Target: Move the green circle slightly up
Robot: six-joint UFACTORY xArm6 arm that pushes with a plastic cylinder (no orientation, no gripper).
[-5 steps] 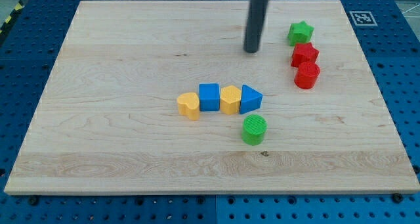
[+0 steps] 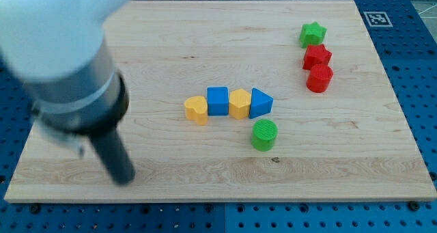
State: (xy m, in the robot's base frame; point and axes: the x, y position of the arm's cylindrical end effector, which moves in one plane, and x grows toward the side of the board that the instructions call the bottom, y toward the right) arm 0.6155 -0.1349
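a: looking for my tip (image 2: 125,179), i find it low at the view's left, bare, holding nothing, touching no block.

b: and the green circle (image 2: 264,134)?

a: well apart to the view's right, just below the blue triangle (image 2: 260,102). i judge i must get beneath it first.

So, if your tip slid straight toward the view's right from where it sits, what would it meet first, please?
Probably nothing: my tip sits lower in the view than the green circle, so that line looks free across the board, though depth is uncertain.
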